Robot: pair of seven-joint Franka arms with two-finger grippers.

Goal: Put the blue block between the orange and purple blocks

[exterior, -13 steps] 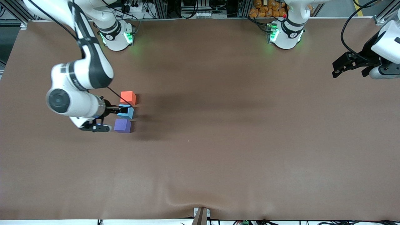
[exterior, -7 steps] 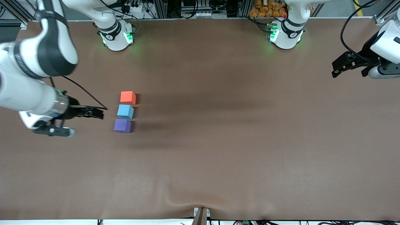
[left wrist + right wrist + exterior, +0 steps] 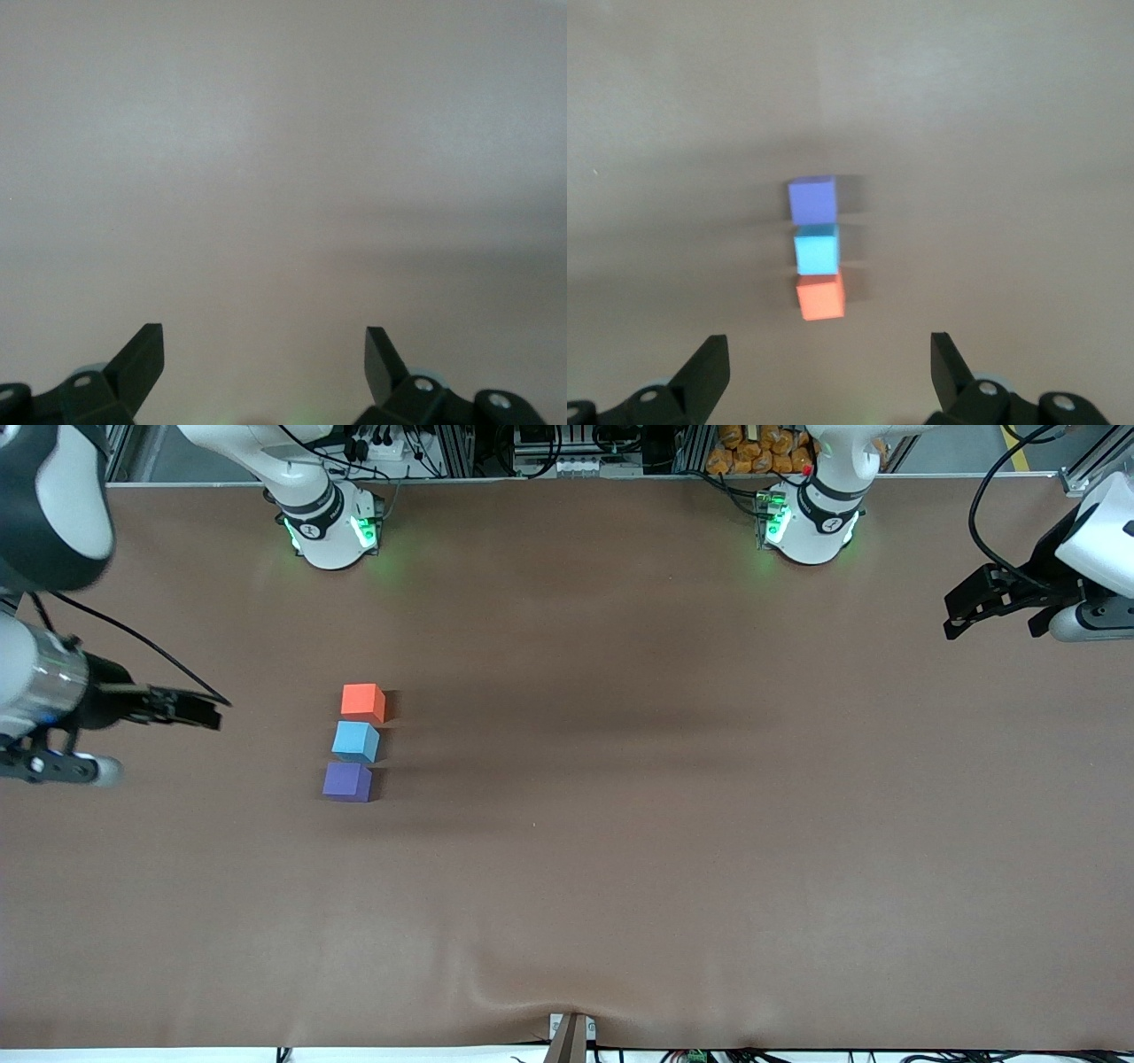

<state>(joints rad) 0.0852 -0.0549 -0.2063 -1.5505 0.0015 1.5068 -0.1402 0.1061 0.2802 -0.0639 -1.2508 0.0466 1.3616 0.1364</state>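
You have the small light sky-blue matte cube (image 3: 355, 741) sitting on the brown cloth-covered counter (image 3: 673, 797), in the left-centre of the front view. It lies between the bright orange-red matte cube (image 3: 362, 701), which is farther from the front camera, and the violet-purple matte cube (image 3: 347, 782), which is nearer to it. The three form a short, slightly slanted column, each cube just beside the next, the gaps too thin to tell whether the faces touch. In the right wrist view you see the same row: purple cube (image 3: 812, 199), blue cube (image 3: 817, 249), orange cube (image 3: 821, 297), all resting flat.

Your right pincer (image 3: 190, 708) is at the left edge of the front view, over the bare counter toward the right arm's end, well apart from the cubes, its fingers spread with nothing between them.

Your left pincer (image 3: 979, 602) hangs at the upper right of the front view, over the counter's left-arm end, where that arm waits. Its fingers (image 3: 142, 359) are spread apart, with only bare counter (image 3: 283, 177) below them.
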